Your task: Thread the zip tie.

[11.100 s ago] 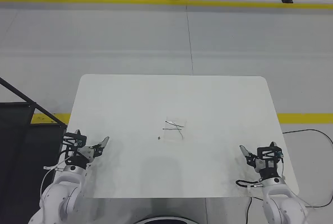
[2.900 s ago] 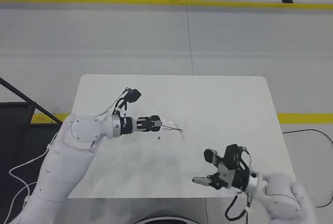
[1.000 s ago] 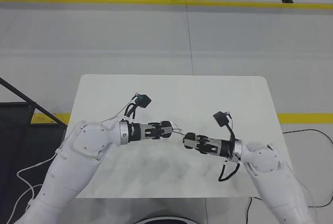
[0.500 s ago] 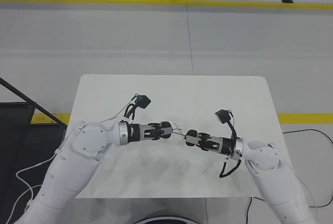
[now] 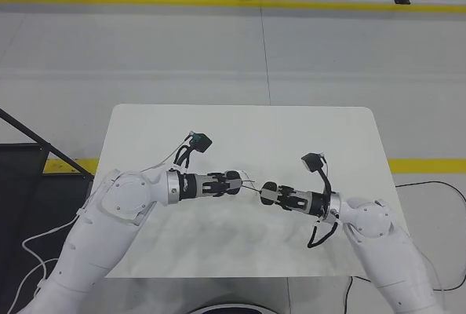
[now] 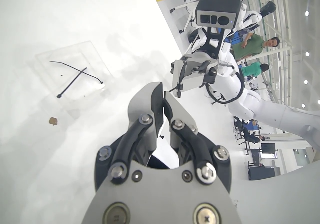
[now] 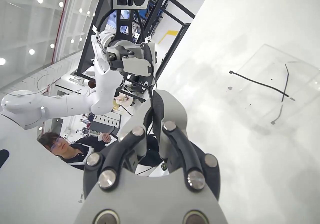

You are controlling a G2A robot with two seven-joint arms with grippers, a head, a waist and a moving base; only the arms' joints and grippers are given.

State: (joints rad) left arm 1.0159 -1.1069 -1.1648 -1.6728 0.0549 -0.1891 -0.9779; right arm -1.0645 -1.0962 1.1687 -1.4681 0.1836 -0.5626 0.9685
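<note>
My left gripper (image 6: pixel 163 90) and right gripper (image 7: pixel 153 95) each pinched the thin black zip tie (image 5: pixel 252 186), strung between them over mid-table. Two spare ties (image 6: pixel 80 72) lay crossed on a clear flat sheet (image 6: pixel 95 47) just beyond; smooth white table (image 5: pixel 311 141) spread open around.

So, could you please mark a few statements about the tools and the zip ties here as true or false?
1. The left tool is wide open. False: it is shut on the held zip tie.
2. Two loose zip ties lie crossed on a clear sheet. True.
3. The right tool is parked at the near edge of the table. False: it is raised over the table's middle, tip to tip with the left tool, and grips the same held zip tie.
4. A small brown scrap lies on the table. True.
</note>
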